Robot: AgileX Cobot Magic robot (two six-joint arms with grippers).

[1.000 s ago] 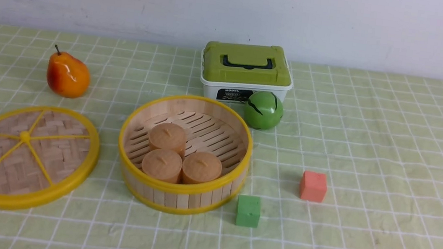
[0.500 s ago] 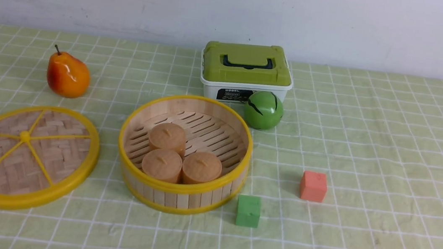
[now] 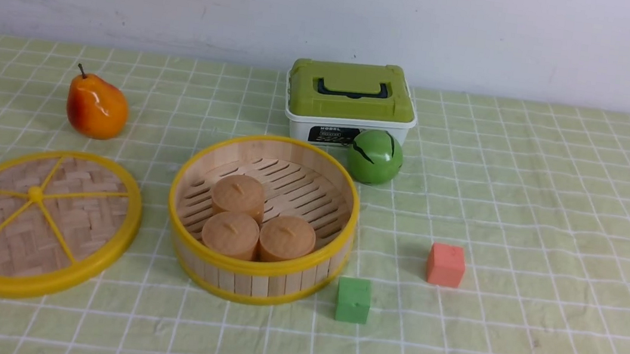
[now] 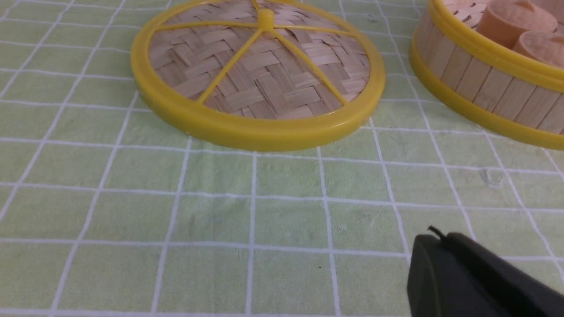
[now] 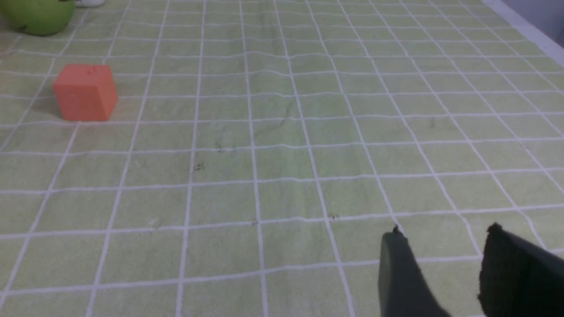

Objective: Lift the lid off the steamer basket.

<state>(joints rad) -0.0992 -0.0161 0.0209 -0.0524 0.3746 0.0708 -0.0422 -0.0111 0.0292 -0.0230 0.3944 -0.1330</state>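
The lid [image 3: 38, 222], a woven bamboo disc with yellow rim, spokes and knob, lies flat on the cloth left of the steamer basket [image 3: 262, 218]. The basket stands uncovered with three tan round buns [image 3: 258, 227] on its slatted floor. In the left wrist view the lid [image 4: 257, 75] and the basket's wall [image 4: 484, 83] lie beyond my left gripper [image 4: 440, 240], whose fingers are pressed together with nothing between them. My right gripper [image 5: 445, 233] hovers over bare cloth, its fingers apart and empty. Neither gripper shows in the front view.
An orange pear [image 3: 96, 107] sits behind the lid. A white box with a green top [image 3: 349, 100] and a green ball [image 3: 374, 156] stand behind the basket. A green cube [image 3: 353, 299] and a red cube [image 3: 445, 264] lie to the basket's right.
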